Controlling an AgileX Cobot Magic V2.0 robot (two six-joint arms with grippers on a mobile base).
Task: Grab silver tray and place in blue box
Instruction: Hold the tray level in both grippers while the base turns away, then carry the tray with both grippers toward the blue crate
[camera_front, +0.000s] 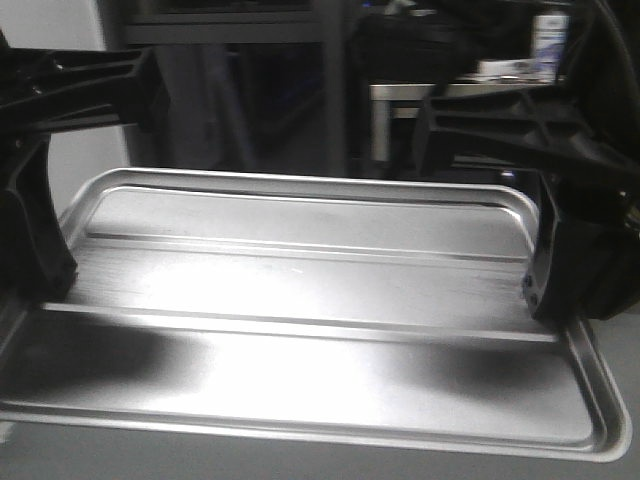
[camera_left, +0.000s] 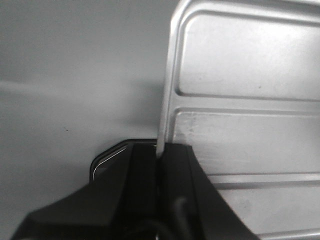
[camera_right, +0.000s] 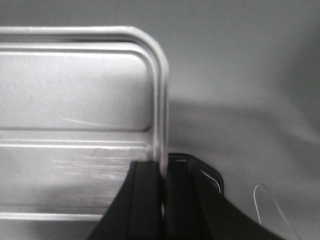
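The silver tray (camera_front: 300, 330) fills the front view, held level with its near rim low in the frame. My left gripper (camera_front: 45, 265) is shut on the tray's left rim; in the left wrist view (camera_left: 159, 152) its black jaws pinch the thin rim edge of the silver tray (camera_left: 250, 90). My right gripper (camera_front: 545, 285) is shut on the tray's right rim; in the right wrist view (camera_right: 164, 172) its jaws clamp the rim of the silver tray (camera_right: 75, 100) near a rounded corner. The blue box is out of view.
A plain grey surface (camera_left: 75, 75) lies below the tray in both wrist views (camera_right: 240, 75). Dark shelving and a pale table (camera_front: 400, 100) stand behind the tray in the front view.
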